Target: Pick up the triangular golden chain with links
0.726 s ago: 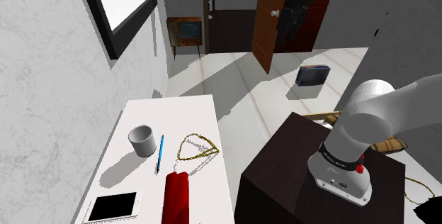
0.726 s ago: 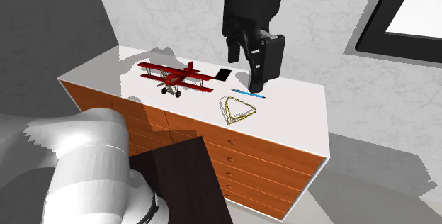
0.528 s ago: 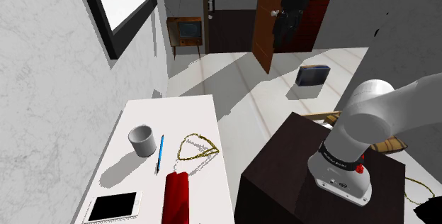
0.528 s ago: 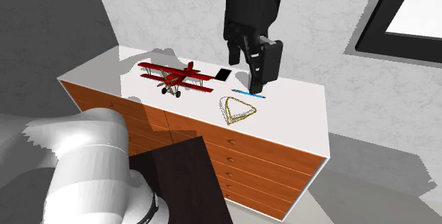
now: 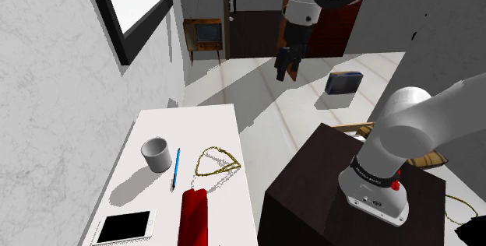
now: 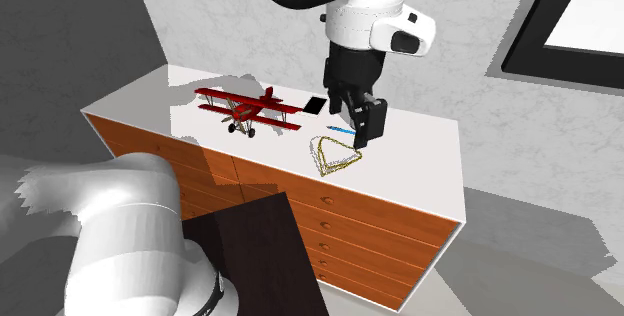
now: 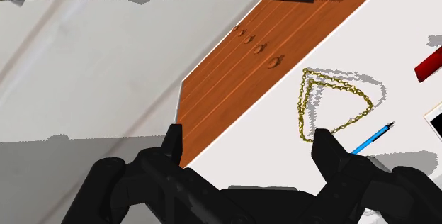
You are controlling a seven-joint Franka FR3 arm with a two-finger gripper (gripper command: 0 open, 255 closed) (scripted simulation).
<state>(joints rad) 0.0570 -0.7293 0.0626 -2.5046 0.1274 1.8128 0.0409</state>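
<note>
1. Golden chain [image 5: 216, 161] [image 6: 335, 154] [image 7: 333, 103]: lies flat as a 3-cornered loop of links on the white top of the dresser [image 5: 189, 122] [image 6: 421, 140]. It sits close to the edge above the wooden drawer fronts [image 6: 398, 216] [image 7: 244, 74], on the shoulder view's right side of the top. Nothing touches it.
2. Gripper [image 5: 283, 65] [image 6: 350, 120] [image 7: 248, 143]: black, in the air above the dresser and apart from the chain. Its 2 fingers [image 7: 173, 136] stand well apart with nothing between them. In the wrist view the chain lies beyond the fingers, nearest 1 fingertip, not between them.
3. Blue pen [image 5: 176, 168] [image 6: 345, 130] [image 7: 372, 139]: just beside the chain on the shoulder view's left, apart from it, lying flat.
4. Grey cup [image 5: 156, 154]: upright, left of the pen in the shoulder view, so the pen lies between cup and chain.
5. Red toy biplane [image 5: 193, 213] [image 6: 248, 110]: on the same top, near the chain, on the near side in the shoulder view.
6. Phone [image 5: 125, 226] [image 6: 315, 105]: flat, left of the biplane in the shoulder view, well apart from the chain.
7. Stand [image 5: 311, 194]: dark box right of the dresser in the shoulder view, carrying the white arm [image 5: 405, 128].
8. Window [image 5: 128, 3]: black-framed, in the wall on the far-left side of the dresser in the shoulder view.
</note>
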